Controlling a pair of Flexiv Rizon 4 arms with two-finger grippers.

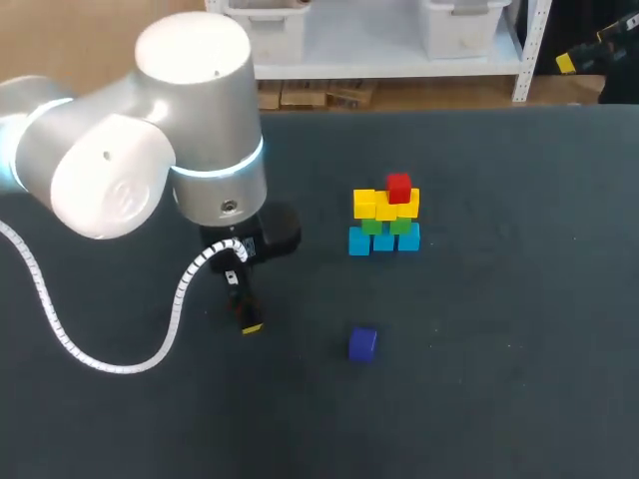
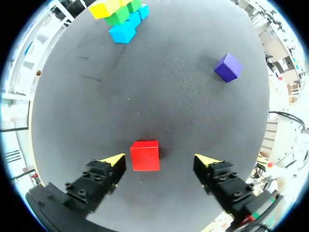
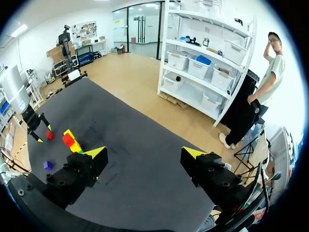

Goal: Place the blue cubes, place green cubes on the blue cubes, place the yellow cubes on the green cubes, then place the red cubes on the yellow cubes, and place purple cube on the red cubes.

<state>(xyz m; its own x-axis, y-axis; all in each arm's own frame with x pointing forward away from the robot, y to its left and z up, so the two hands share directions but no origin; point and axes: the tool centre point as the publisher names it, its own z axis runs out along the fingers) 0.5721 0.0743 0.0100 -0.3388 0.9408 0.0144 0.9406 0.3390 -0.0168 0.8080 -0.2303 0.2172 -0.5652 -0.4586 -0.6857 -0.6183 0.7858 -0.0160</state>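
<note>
Red cube [image 2: 144, 155] straddled by spread left hand [image 2: 161, 160], untouched; stack [image 2: 120, 14], purple cube [image 2: 228, 67] well apart ahead. Right hand [image 3: 145, 152] held spread, far off.

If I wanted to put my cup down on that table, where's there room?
The table is bare to the right of the cube stack and along the near edge in front of the purple cube. It is crowded at the left, where the left hand straddles a red cube.

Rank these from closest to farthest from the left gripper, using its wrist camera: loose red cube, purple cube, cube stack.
1. Loose red cube, between the left gripper's open fingers.
2. Purple cube, ahead, off to one side.
3. Cube stack, farthest ahead.
</note>
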